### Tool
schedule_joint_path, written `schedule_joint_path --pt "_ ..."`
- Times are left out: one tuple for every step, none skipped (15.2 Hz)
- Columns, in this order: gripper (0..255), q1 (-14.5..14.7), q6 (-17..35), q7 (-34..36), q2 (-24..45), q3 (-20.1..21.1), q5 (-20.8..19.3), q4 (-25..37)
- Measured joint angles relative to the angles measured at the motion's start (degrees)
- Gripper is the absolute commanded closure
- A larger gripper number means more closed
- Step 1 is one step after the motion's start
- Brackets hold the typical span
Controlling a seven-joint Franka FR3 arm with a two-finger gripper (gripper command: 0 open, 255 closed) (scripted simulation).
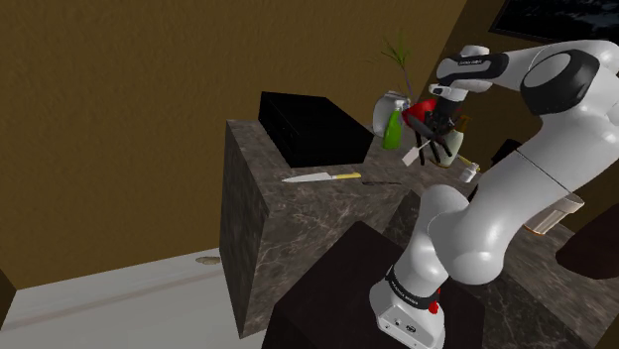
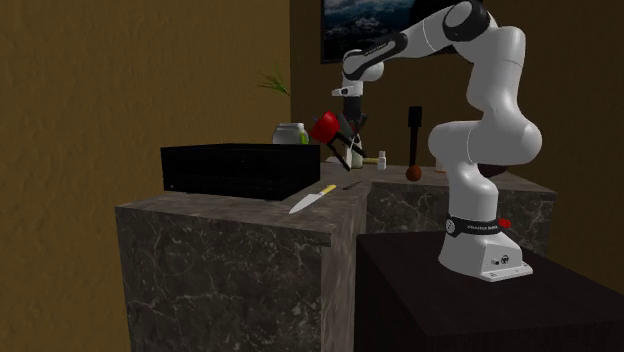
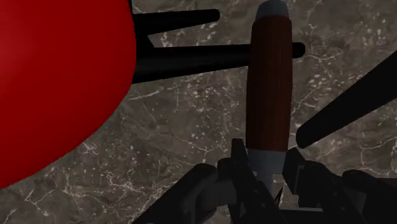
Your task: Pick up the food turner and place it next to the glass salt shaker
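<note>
Brown-handled food turner (image 3: 268, 83) in gripper (image 3: 267, 168)

Count taken on counter (image 1: 298, 210): one knife (image 1: 319, 177) logged, one black box (image 1: 312, 129) at back edge, one green bottle (image 1: 394, 131), one plant (image 1: 399, 50), one framed picture (image 2: 335, 25), one food turner (image 3: 268, 83), one gripper (image 3: 267, 170) noted.

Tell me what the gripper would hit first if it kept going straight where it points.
Likely the marbled countertop: the gripper, clasping the food turner, points down at it, though black bars cross nearby, depth unclear.
</note>
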Motion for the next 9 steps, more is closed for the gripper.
schedule_joint_path --pt "255 4.73 -0.69 -0.61 -1.04 -4.99 -0.87 2.59" --pt "255 8.37 -1.7 -0.97 -2.59 -8.58 -2.17 5.19" --pt "255 11.48 -2.46 -0.96 -4.24 -11.33 -3.54 7.39" --pt "255 15.06 -3.72 -1.14 -6.44 -14.35 -5.27 10.52" --pt "255 17.2 -4.75 -1.65 -8.13 -16.26 -6.55 13.04" --pt "255 19.43 -5.74 -2.05 -9.88 -18.09 -7.8 15.62" --pt "255 22.04 -6.75 -2.46 -11.98 -20.12 -9.27 18.61" --pt "255 23.68 -7.69 -3.06 -13.41 -21.39 -10.21 21.05" --pt "255 25.77 -9.16 -4.01 -15.17 -22.87 -11.26 24.52"
